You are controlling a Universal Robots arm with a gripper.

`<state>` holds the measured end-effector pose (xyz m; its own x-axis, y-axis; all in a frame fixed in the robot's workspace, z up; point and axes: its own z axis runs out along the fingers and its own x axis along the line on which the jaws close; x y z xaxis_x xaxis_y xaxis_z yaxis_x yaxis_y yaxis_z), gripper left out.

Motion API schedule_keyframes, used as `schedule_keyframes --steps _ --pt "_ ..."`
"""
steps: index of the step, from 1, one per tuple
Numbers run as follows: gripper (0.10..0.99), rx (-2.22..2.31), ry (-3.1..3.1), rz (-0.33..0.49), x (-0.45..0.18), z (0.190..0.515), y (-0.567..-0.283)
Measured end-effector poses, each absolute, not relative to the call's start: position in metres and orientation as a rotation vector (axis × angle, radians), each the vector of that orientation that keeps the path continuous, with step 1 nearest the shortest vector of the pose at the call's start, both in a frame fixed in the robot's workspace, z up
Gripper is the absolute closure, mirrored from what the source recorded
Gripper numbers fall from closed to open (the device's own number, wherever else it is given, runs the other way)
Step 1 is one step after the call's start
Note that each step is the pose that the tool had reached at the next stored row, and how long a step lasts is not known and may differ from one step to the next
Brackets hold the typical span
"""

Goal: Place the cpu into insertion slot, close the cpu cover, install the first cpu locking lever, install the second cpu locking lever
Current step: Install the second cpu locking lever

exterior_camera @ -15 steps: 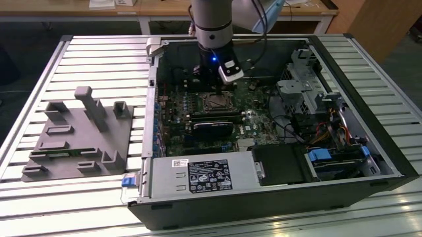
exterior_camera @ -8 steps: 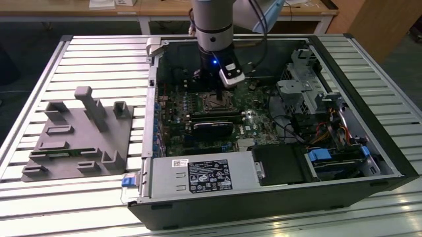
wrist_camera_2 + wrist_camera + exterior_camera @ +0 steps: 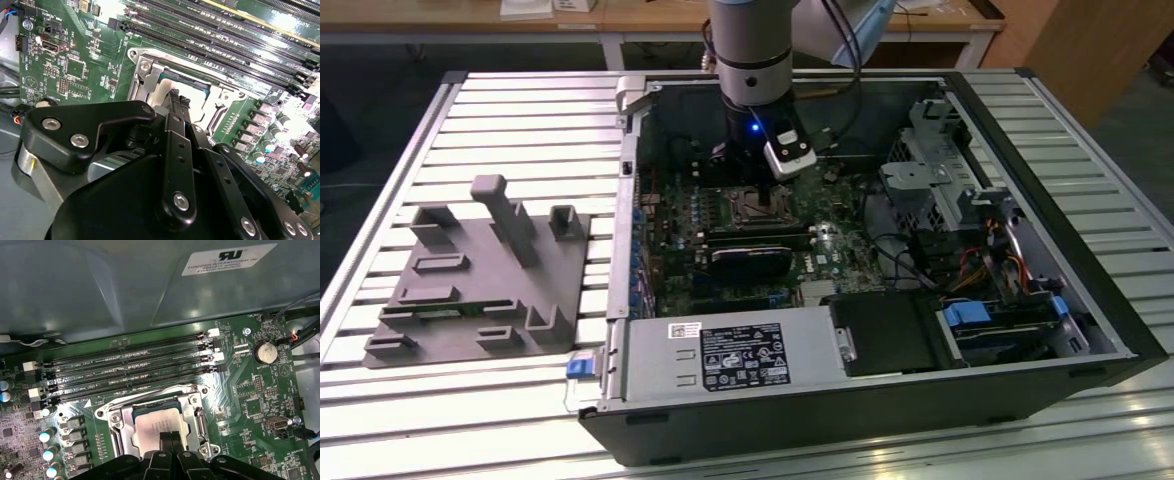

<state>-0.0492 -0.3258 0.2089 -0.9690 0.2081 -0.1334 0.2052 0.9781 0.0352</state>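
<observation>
Slatted metal surface [image 3: 520, 110] carries an open computer case [image 3: 881, 400], lying on its side, and a grey moulded fixture block [image 3: 480, 290] on the exterior view's left, close beside the case. Inside the case: green motherboard [image 3: 834, 255], power supply box [image 3: 720, 360] along the near wall, drive cage [image 3: 947, 180] and loose cables on the exterior view's right. Arm [image 3: 750, 50] comes down from above into the case, wrist over the socket area. Four long black memory slots [image 3: 130, 370] run just beside the insertion slot [image 3: 115, 422], between it and the case wall. The cpu [image 3: 157, 425] lies flat in the insertion slot, pale face up, with the cpu cover [image 3: 200, 412] framing it down around its edges. Gripper [image 3: 170, 439] sits directly over the cpu; fingers [image 3: 175, 107] are pressed together, tips at the cpu face, grasping nothing. Row of capacitors [image 3: 47, 437] stands near the socket's other side; a coin cell [image 3: 265, 352] lies beyond the memory slot ends.
</observation>
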Motion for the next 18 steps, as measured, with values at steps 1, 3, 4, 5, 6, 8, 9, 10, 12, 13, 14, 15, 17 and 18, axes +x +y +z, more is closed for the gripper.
schedule_keyframes --steps 1,3,4,5,6,8,9,10,12,13,14,15,17,18 --pt "0.980 0.314 2.988 0.032 -0.049 0.209 -0.326" --pt "0.980 0.314 2.988 0.032 -0.049 0.209 -0.326" --pt "0.980 0.314 2.988 0.032 -0.049 0.209 -0.326" --pt "0.980 0.314 2.988 0.031 -0.049 0.209 -0.326" --pt "0.980 0.314 2.988 0.031 -0.049 0.209 -0.326" --pt "0.980 0.313 2.988 0.031 -0.049 0.209 -0.326" --pt "0.980 0.313 2.988 0.030 -0.049 0.209 -0.326" --pt "0.980 0.314 2.988 0.030 -0.049 0.210 -0.326" --pt "0.980 0.314 2.988 0.030 -0.049 0.212 -0.326" --pt "0.980 0.314 2.988 0.030 -0.049 0.214 -0.326" --pt "0.980 0.314 2.988 0.031 -0.049 0.217 -0.326" --pt "0.980 0.314 2.988 0.031 -0.049 0.219 -0.326" --pt "0.980 0.314 2.988 0.031 -0.049 0.225 -0.326" --pt "0.980 0.314 2.988 0.030 -0.049 0.227 -0.326"
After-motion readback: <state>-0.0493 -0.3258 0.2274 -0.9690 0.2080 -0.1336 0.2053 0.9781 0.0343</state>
